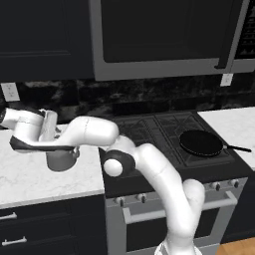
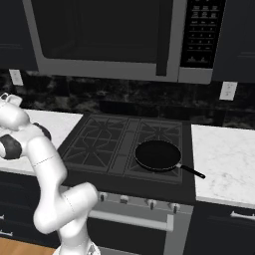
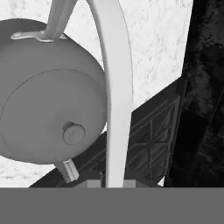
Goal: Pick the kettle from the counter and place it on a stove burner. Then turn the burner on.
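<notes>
The grey metal kettle (image 1: 62,159) is at the white marble counter (image 1: 30,179), just left of the stove (image 1: 154,129), under my outstretched forearm. In the hand view the kettle's rounded body and knobbed lid (image 3: 72,133) sit very close, and its thin arch handle (image 3: 116,87) runs down between my fingertips (image 3: 93,184). My gripper (image 3: 112,183) is shut on that handle. Whether the kettle's base rests on the counter (image 3: 153,35) or hangs just above it is unclear. In the left base view my gripper (image 1: 50,130) is partly hidden by the arm.
A flat black frying pan (image 1: 200,142) (image 2: 158,155) lies on the stove's front right burner. The other grates (image 2: 109,144) are bare. Knobs (image 2: 149,203) line the stove front. A microwave hangs above, and more counter (image 2: 224,159) lies to the right.
</notes>
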Robot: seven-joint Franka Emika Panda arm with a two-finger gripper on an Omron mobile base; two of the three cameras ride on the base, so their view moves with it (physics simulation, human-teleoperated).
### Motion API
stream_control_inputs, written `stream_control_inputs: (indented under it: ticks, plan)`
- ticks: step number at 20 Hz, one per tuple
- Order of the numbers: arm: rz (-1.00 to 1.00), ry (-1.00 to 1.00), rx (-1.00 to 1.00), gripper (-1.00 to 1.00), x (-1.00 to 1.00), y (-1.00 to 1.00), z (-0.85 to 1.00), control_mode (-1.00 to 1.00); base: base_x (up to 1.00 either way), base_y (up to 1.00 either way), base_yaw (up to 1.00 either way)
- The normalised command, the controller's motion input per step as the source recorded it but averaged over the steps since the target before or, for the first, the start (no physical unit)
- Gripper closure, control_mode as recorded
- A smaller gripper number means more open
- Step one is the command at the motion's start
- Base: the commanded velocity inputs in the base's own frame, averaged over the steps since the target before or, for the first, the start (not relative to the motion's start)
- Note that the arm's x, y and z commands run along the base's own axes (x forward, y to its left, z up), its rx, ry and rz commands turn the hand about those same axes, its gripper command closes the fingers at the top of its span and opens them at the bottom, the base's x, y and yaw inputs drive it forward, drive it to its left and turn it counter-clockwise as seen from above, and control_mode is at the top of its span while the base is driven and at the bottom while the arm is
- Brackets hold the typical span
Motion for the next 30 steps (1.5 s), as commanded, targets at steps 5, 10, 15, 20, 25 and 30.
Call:
stream_control_inputs:
  ticks: [5,10,15,20,25,30]
  plan:
    - [-0.07,-0.48,0.05,1.0,-1.0,-0.83,0.12,-1.0,0.0,0.0,0.0]
    - [-0.08,-0.68,0.04,1.0,-0.96,-1.0,0.39,-1.0,0.0,0.0,0.0]
    - [-0.15,-0.49,0.07,1.0,-0.87,-1.0,0.39,-1.0,0.0,0.0,0.0]
    - [-0.23,-0.29,0.18,1.0,-0.45,-1.0,0.61,-1.0,0.0,0.0,0.0]
    - [-0.09,-0.01,0.23,1.0,-0.05,-0.97,0.16,-1.0,0.0,0.0,0.0]
    - [0.11,0.0,0.14,1.0,0.09,-0.73,-0.03,-1.0,0.0,0.0,0.0]
